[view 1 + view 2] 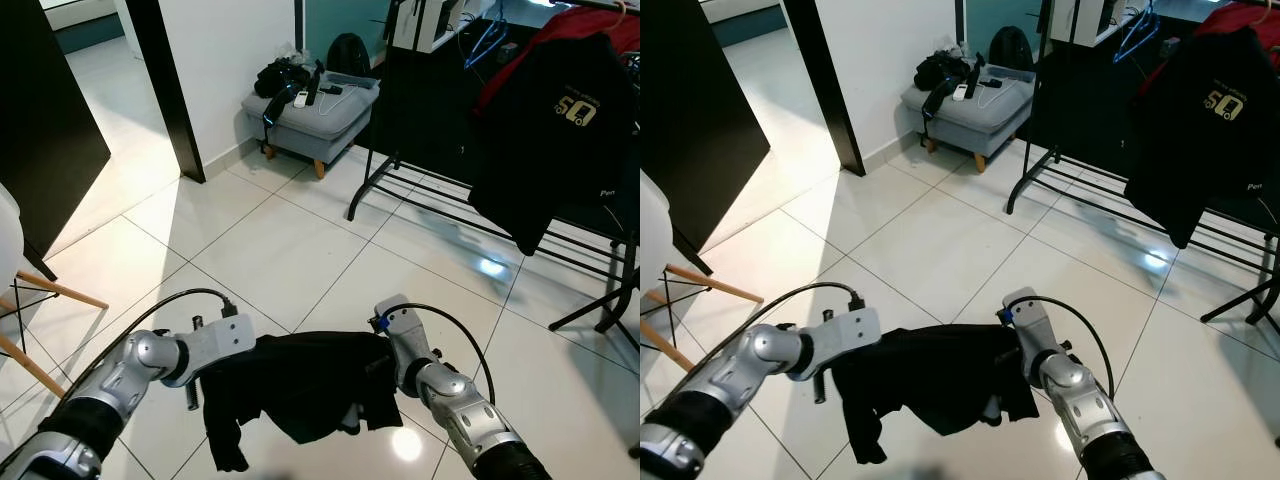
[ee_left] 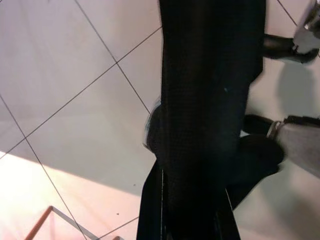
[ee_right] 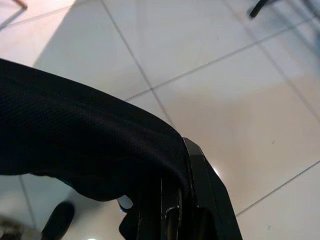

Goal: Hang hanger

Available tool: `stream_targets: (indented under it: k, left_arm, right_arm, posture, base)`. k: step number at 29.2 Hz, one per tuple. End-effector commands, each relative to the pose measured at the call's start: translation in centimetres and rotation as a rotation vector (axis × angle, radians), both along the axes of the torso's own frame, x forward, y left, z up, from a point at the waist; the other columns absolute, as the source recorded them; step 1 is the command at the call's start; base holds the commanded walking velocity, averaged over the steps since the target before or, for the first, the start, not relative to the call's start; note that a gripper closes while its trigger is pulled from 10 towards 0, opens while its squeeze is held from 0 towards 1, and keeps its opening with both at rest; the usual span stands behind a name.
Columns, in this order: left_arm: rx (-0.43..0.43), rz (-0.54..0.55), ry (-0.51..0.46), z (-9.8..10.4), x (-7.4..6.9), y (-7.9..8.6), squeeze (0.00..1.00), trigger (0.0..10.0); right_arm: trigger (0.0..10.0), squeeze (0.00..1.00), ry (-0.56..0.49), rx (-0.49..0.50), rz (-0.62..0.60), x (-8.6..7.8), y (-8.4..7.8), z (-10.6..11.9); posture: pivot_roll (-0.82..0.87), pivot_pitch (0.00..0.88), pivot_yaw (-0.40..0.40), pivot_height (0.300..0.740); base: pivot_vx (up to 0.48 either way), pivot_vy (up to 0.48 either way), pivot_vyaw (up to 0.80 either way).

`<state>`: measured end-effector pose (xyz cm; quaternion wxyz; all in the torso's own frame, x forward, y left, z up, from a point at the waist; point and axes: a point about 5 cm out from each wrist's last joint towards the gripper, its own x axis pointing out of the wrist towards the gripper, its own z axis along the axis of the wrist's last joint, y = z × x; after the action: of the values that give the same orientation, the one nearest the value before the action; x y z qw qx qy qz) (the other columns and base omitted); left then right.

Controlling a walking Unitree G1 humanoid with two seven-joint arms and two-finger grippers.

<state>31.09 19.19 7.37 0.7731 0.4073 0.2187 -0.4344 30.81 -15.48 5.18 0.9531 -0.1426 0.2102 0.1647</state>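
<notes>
Item: black knit garment (image 1: 300,385), soft, limp, presumably on the hanger the task names, though no hanger can be made out under the cloth; carried slung between both arms low at 6 o'clock of the head views, above the glossy white tiled floor (image 1: 270,250), one sleeve trailing down at 7 o'clock. Left end effector (image 1: 262,352): buried in the garment's left shoulder; the wrist view looks along dark cloth draped over the fingers, so how far they stand apart cannot be told. Right end effector (image 1: 372,362): likewise tucked in at the garment's right shoulder; its wrist view has black fabric arching over the black finger (image 3: 200,200), and the grip itself is hidden. The spread of the two arms appears meant to keep the garment stretched flat and off the floor in transit. Destination, by my judgement: black metal clothes rail (image 1: 400,170) at 1 to 2 o'clock, well apart from the arms, already bearing a black jacket with a gold emblem (image 1: 550,130), a red garment (image 1: 580,25) behind it, and blue hangers (image 1: 487,40) near the top. Other fixtures: grey upholstered footstool on wooden legs (image 1: 310,115) at 12 o'clock, strewn with a black bag and small gadgets; wooden-legged white chair (image 1: 25,300) at 9 o'clock; dark doorway panel (image 1: 50,110) at 10 o'clock. Status: hanging not yet done; approach to the rail outstanding.
</notes>
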Motion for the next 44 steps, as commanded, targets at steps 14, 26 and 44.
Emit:
stream_targets:
  k: [14,26,44]
  left_arm:
    - [-0.117,-0.014,0.085,2.5,-0.3,-1.0,0.0,0.0]
    - [-0.744,0.382,0.202,7.1,3.0,-4.5,0.0,0.0]
    - [-1.466,1.043,0.381,9.7,7.2,-4.5,0.0,0.0]
  right_arm:
    - [10.0,1.0,-0.042,0.026,-0.034,0.8,-1.3,0.5]
    - [10.0,0.0,-0.133,-0.032,-0.141,1.4,-2.7,1.2]
    - [10.0,0.0,-0.398,0.144,0.074,0.3,1.4,3.8]
  posture:
    - [-0.04,0.134,0.027,0.74]
    - [-0.04,0.139,0.037,0.74]
    - [-0.04,0.155,0.059,0.74]
  base:
    - [0.0,0.0,0.0]
    - [0.0,0.0,0.0]
    - [0.0,0.0,0.0]
